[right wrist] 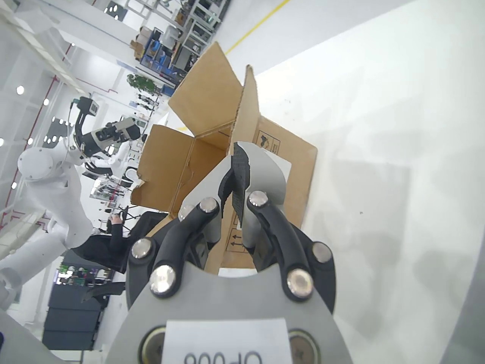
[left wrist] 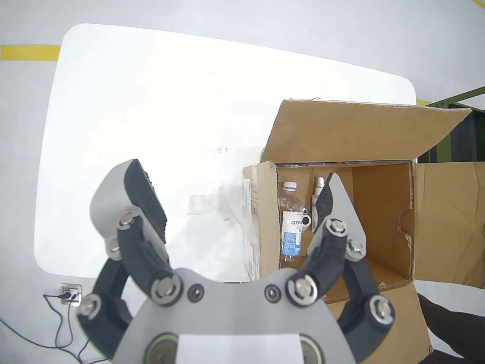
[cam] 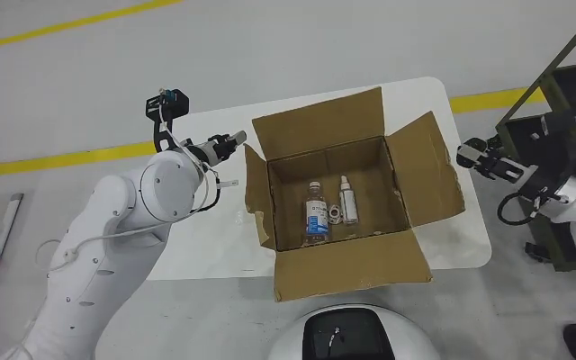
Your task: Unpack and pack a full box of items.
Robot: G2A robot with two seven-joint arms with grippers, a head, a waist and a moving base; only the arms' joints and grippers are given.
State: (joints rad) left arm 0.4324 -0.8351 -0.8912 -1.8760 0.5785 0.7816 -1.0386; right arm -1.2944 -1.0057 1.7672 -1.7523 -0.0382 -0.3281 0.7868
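Sitting open on the white table (cam: 225,256), the cardboard box (cam: 320,123) has all four flaps spread outward. On its floor lie a clear water bottle (cam: 315,219) with a white cap and a blue label, a slim white spray bottle (cam: 347,200) just beside it, and a small ring-shaped piece (cam: 332,214) between the two. Whether that piece touches either bottle cannot be told.

The left gripper (left wrist: 231,181) hangs above the bare table on the box's left side, near the left flap and apart from the cardboard. Its fingers (left wrist: 146,198) are spread wide with nothing between them.

The right gripper (cam: 474,155) sits at the table's right edge, just beyond the box's right flap. Its fingers (right wrist: 242,176) are pressed together, dark pads meeting, and they hold nothing. From its wrist view the box's outer side wall faces it, with the flaps standing up behind.
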